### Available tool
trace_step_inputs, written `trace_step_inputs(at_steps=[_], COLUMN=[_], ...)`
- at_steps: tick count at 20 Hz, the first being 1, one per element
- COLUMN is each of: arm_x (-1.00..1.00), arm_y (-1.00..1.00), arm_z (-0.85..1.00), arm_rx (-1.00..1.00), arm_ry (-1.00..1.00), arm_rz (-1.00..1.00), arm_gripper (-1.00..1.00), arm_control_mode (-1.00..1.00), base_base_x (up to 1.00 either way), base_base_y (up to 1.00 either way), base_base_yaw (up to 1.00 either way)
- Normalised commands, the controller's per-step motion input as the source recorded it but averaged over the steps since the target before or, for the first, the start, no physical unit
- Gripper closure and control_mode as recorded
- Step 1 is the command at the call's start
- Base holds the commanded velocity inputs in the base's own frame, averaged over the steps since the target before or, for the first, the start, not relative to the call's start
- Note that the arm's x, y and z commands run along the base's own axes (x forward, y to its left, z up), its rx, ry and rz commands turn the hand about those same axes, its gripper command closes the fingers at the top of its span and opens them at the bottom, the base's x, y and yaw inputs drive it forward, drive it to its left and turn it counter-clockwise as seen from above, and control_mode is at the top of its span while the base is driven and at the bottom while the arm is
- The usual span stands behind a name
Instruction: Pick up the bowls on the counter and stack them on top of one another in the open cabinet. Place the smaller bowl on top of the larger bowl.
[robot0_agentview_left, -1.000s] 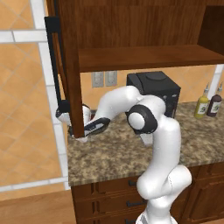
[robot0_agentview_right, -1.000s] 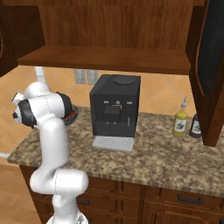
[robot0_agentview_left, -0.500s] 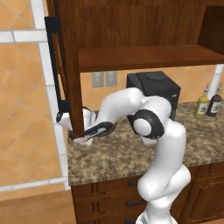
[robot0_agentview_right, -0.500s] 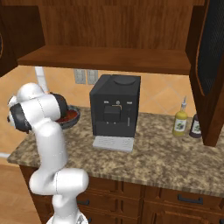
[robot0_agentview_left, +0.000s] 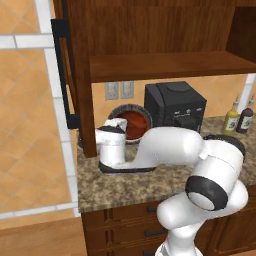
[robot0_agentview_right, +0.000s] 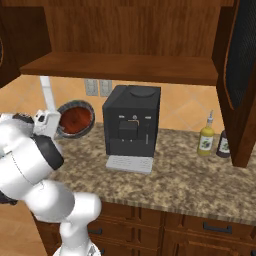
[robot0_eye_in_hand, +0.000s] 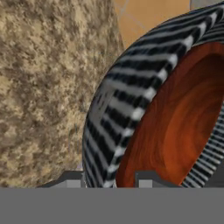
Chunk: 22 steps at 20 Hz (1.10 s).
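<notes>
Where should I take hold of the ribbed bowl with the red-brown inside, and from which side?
Pinch the rim wall of the ribbed bowl, one finger inside and one outside, coming edge-on over the rim. The bowl is tilted with its thin wall exposed, and the end effector straddles it there.

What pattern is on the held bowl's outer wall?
Dark-and-pale ribbed stripes on the bowl, reddish-brown inside; clearest in the hand view.

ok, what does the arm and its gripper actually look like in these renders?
The arm is glossy white, built of rounded, bulbous links with dark grey to black rings at the joints. The hand is a white boxy block. The gripper ends in two small dark fingertips with flat grey pads. No cables or markings are visible.
</notes>
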Motion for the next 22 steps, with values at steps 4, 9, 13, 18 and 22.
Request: trace_step_inputs(at_steps=[4,9,13,18,22], arm_x=[-0.64,-0.55,-0.23,-0.11,0.06], arm_y=[-0.53,-0.52,-0.49,-0.42,-0.27], arm_z=[1.0,1.0,1.0,1.0,1.0], arm_rx=[0.0,0.0,0.0,0.0,0.0], arm_ry=[-0.25,-0.06,0.0,0.0,0.05], arm_rz=[0.0,-0.02,-0.02,-0.01,0.0], arm_gripper=[1.0,1.0,1.0,1.0,1.0], arm_control_mode=[-1.0,-1.0,-1.0,-1.0,-1.0], base_base_x=[0.0,0.0,0.0,0.0,0.0], base_base_y=[0.0,0.0,0.0,0.0,0.0], base_base_yaw=[0.0,0.0,0.0,0.0,0.0])
